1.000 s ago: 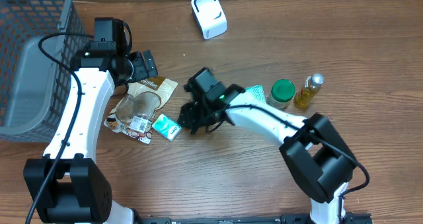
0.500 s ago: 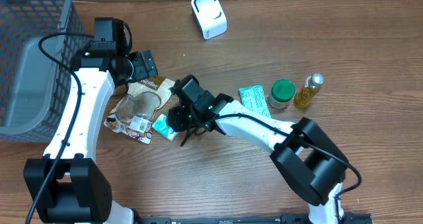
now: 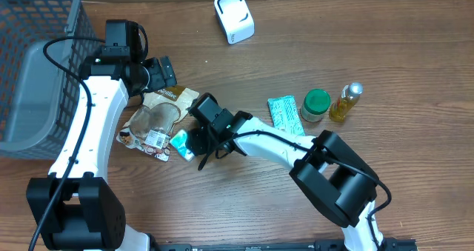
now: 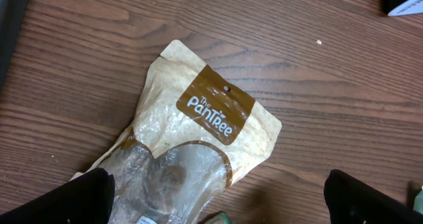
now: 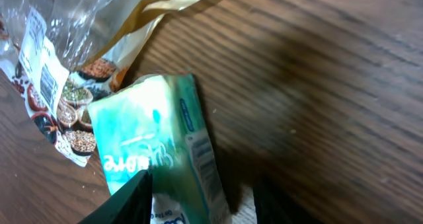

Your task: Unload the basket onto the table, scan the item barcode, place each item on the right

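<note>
- The right gripper [image 5: 201,186] hangs low over the teal pack [image 5: 149,141], its jaws part-way apart and straddling the pack's near end. The left finger looks to touch the wrapper, the right one stands just clear, so nothing is clamped yet.
- The left gripper [image 4: 228,207] is spread wide and holds nothing. It hovers above the clear-fronted pouch [image 4: 192,145].
- The pack lies flat on the table [image 3: 385,192], its far end just beside the pouch's lower corner and well apart from the white scanner [image 3: 234,16] at the far edge.
- To do this step well, I would centre the jaws across the pack's narrow width and close gently, since the wrapper looks soft and likely to crumple. The fingers should stay off the white printed strip [image 5: 201,154] along its edge — probably where the barcode sits.
- The pouch is close enough to snag, so a straight lift seems safest before turning the strip toward the scanner.
- The pouch's brown patch reads "The PanTree" in white.
- The pack carries large white lettering running sideways, which I cannot read with confidence, and the strip's small print is blurred.
</note>
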{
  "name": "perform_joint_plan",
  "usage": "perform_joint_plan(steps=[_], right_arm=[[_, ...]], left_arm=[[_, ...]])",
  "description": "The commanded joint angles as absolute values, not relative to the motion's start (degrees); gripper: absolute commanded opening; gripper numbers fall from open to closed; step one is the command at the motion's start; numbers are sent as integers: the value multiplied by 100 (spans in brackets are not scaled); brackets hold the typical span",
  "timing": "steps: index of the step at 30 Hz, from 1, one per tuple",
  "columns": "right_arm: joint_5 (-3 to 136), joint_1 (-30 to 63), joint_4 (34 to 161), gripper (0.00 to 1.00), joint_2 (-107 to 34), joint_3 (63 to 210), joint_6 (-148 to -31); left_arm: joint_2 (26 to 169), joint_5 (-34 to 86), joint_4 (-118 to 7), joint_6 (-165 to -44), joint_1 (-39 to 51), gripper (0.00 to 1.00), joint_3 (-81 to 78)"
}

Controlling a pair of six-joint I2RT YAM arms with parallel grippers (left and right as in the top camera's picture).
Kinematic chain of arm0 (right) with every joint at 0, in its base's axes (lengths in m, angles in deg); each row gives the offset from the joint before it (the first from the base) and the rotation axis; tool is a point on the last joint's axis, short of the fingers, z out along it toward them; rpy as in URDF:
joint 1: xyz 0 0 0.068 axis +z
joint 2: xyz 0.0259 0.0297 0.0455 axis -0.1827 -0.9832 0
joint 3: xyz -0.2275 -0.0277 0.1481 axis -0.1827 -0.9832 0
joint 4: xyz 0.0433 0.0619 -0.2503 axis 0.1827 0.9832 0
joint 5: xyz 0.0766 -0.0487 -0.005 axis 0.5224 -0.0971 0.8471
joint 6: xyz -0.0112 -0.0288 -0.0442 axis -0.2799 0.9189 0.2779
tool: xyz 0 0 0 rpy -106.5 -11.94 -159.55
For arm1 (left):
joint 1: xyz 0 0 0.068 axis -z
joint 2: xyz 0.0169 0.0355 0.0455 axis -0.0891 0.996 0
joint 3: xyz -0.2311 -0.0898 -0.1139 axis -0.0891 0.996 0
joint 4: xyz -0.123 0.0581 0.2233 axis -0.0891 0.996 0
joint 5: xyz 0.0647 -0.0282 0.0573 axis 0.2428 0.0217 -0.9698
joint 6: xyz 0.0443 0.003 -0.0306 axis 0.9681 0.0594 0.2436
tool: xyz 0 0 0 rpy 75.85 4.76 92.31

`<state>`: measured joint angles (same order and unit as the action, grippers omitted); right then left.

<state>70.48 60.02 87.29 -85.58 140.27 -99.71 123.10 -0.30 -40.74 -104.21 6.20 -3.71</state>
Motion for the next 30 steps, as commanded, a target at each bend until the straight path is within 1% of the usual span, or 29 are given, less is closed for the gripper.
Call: perform_joint_plan(steps=[1,5,9,11,13,17,19,20,26,30], right_arm=[[6715,6120,8716,42,-8622,14125,-9921],[6639,6153,8714,37,-8646,14125,-9921],[6643,6153,8736,22,-8646,14125,-9687],[6680,6153,8733,20,-8644,14129,-9692],[6774,6133,8733,11,-8631,14131,-9692],[6650,6039,8827,4,-8438,14131,-9687],[6287,6018,8987,4,-8287,14131,-9687],[5673,6018,9247,4,-8115,14131,-9670],[4012,6018,10047,4,-7896,14131,-9827],[3813,6015,10152,4,-7905,14129,-10146]], left_arm=[[12371,-50,-4080,-10399,602,100,-355],[12371,-50,-4080,-10399,602,100,-355],[12371,-50,-4080,-10399,602,100,-355],[12371,-50,-4080,-10399,602,100,-355],[12371,-50,-4080,-10399,602,100,-355],[12371,-50,-4080,-10399,602,100,-355],[12371,-50,-4080,-10399,602,100,-355],[12371,-50,-4080,-10399,602,100,-355],[12371,-50,-4080,-10399,602,100,-355],[12371,-50,-4080,-10399,602,100,-355]])
